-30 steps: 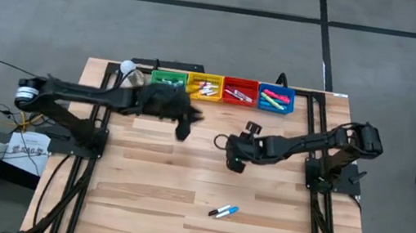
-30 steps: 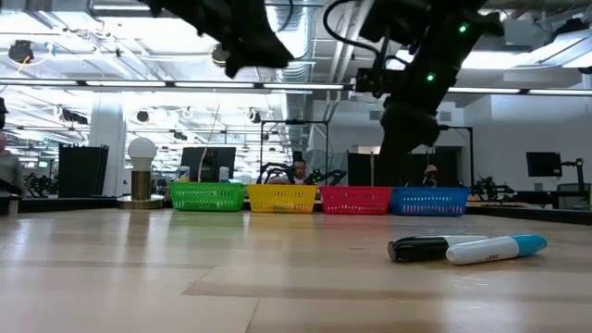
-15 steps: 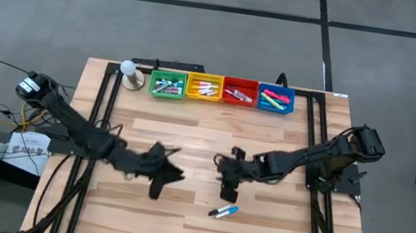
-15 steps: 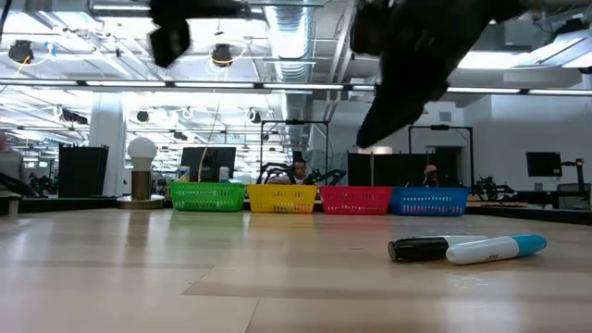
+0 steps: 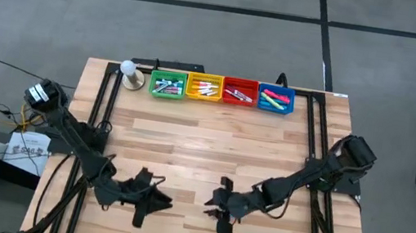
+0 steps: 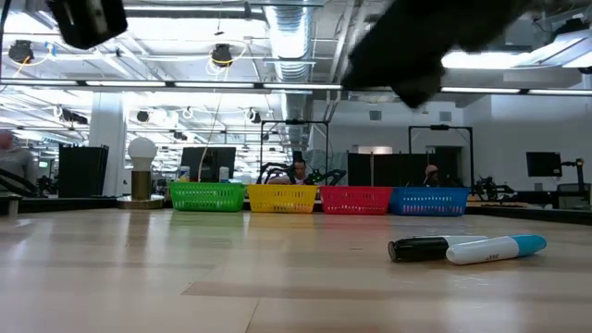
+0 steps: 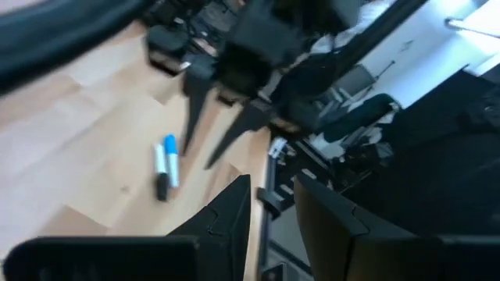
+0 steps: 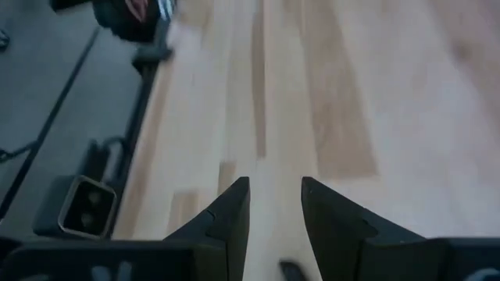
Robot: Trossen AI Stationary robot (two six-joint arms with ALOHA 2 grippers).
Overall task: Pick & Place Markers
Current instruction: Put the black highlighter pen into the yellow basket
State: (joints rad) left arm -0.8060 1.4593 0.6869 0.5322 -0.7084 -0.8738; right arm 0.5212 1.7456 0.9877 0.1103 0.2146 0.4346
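While uncovered, markers (image 6: pixel 467 248) below right end effector (image 5: pixel 223 218)

From overhead the right arm (image 5: pixel 279 195) covers the two markers (image 6: pixel 467 248) on the table. Pens in the far bins (image 5: pixel 222 91) are too tiny to count. Both arms show blurred down low.

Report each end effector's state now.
Left end effector: open, holding nothing.
Right end effector: open, holding nothing.
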